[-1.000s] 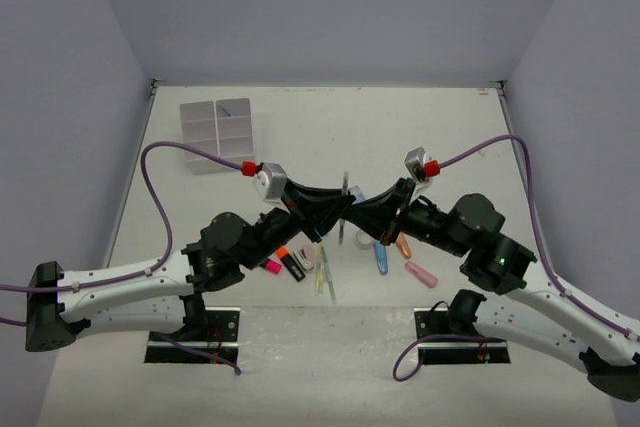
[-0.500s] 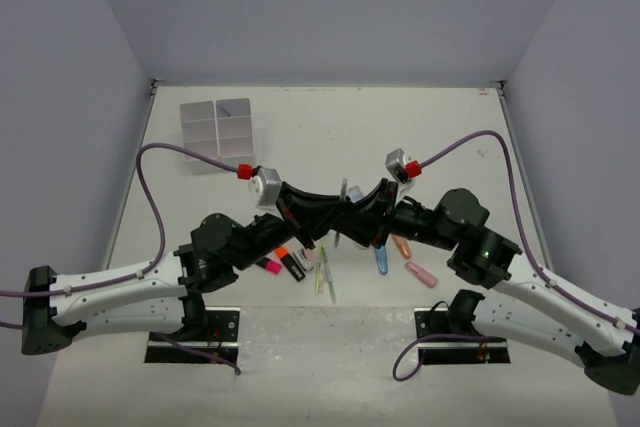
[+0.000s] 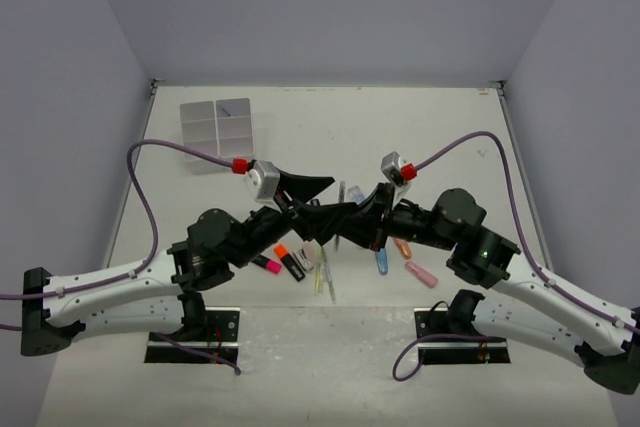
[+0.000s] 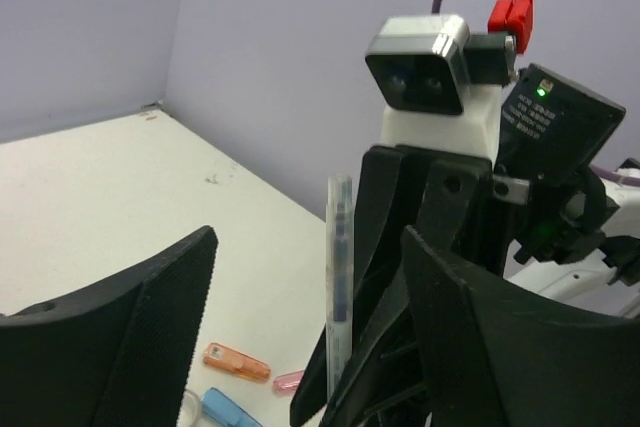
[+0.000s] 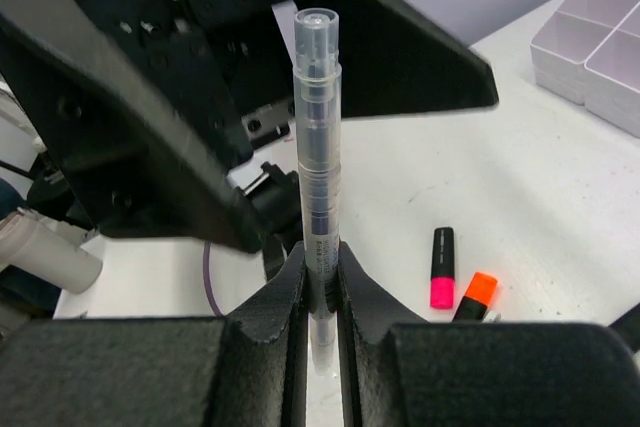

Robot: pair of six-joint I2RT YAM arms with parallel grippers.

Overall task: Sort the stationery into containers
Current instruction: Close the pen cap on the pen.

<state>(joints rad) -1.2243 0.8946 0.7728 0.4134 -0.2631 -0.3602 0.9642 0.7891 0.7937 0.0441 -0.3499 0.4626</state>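
Pink and orange ends mark two stubby black highlighters, the pink-ended highlighter [image 3: 268, 265] and the orange-ended highlighter [image 3: 283, 251], lying close to the near edge of the table [image 3: 450, 137]. A pair of thin pens [image 3: 322, 277] lies just beside them. Off to the right are a small blue piece [image 3: 381, 262], an orange piece [image 3: 403, 245] and a pink piece [image 3: 421, 274].

Above this scatter the two arms meet. The right hand [image 5: 320, 267] is clamped on the lower end of a clear pen [image 5: 318, 147], holding it upright and clear of the table. Most of the barrel and the cap stand free above the fingers. The left hand [image 4: 308, 247] has its jaws wide apart, one on each side of the pen and touching nothing.

The pen looks light and stiff, with a smooth plastic barrel that is probably slippery. Held only near one end, it could swing or slide if nudged. The safest hold for a second hand seems to be the bare middle of the barrel, above the right fingers and squarely across it. The capped tip looks a poorer choice.

At the far left of the table, well apart from all this, sits the white tray [image 3: 200, 117]. One far compartment seems to hold something thin and blue, though it is too small to identify.
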